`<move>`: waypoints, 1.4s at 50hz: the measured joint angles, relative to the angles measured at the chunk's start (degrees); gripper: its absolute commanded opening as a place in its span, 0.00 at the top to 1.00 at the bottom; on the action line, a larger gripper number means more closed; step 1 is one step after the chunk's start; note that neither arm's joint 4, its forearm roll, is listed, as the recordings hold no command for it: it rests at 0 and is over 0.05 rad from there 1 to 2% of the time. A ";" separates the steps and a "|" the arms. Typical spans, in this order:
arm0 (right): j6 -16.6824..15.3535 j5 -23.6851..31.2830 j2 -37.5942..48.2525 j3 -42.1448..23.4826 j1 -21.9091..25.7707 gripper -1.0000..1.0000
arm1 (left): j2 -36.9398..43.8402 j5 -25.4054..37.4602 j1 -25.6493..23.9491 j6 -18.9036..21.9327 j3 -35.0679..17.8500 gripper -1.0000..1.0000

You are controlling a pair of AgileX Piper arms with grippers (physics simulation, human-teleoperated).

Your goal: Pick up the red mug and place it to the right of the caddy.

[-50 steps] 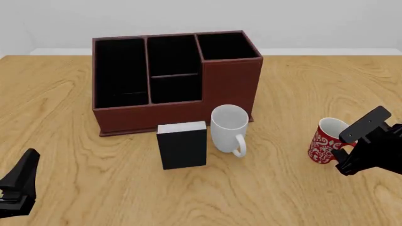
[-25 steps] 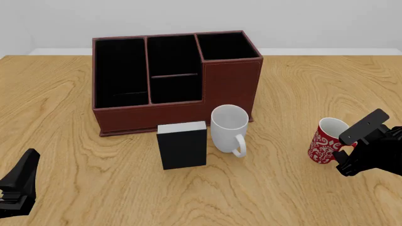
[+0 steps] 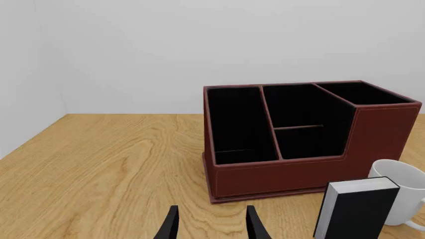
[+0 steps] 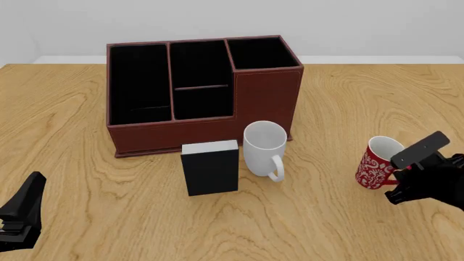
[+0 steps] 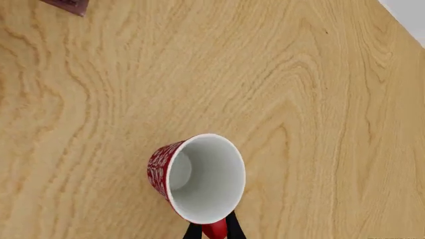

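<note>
At about four o'clock on the tabletop [image 4: 340, 98], seen from the front, the red mug [image 4: 377, 163] stands upright, its white inside showing and its floral side facing nine o'clock. The right gripper [image 4: 399, 176] sits right against the mug's three-o'clock side. In the right wrist view the mug's red handle [image 5: 214, 231] lies between the two dark fingers [image 5: 192, 232], which stand close on either side of it; the fingers look closed on the handle, though only their tips show at the edge of that picture.

The caddy [image 4: 264, 92] stands toward twelve o'clock, well apart from the red mug, with its four black-lined compartments open at the top. Just in front of it, at the centre, a white mug [image 4: 262, 145] stands upright with its handle turned toward five o'clock, near the caddy's front right corner. Just beside the white mug, on its nine-o'clock side, a black box [image 4: 210, 168] with a white top stands on end.

The left gripper [image 4: 22, 215] is at eight o'clock, well apart from everything else. In the left wrist view its fingers [image 3: 171, 226] are spread apart with nothing between them but bare wood.
</note>
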 measured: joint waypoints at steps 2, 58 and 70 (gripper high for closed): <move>-0.30 -0.27 0.01 0.11 0.00 1.00 | 0.00 0.00 0.00 0.00 0.00 0.00; 14.21 13.20 -7.46 -11.02 5.41 1.00 | 0.00 0.00 0.00 0.00 0.00 0.00; 22.56 12.96 -2.96 -17.39 7.61 1.00 | 0.00 0.00 0.00 0.00 0.00 0.00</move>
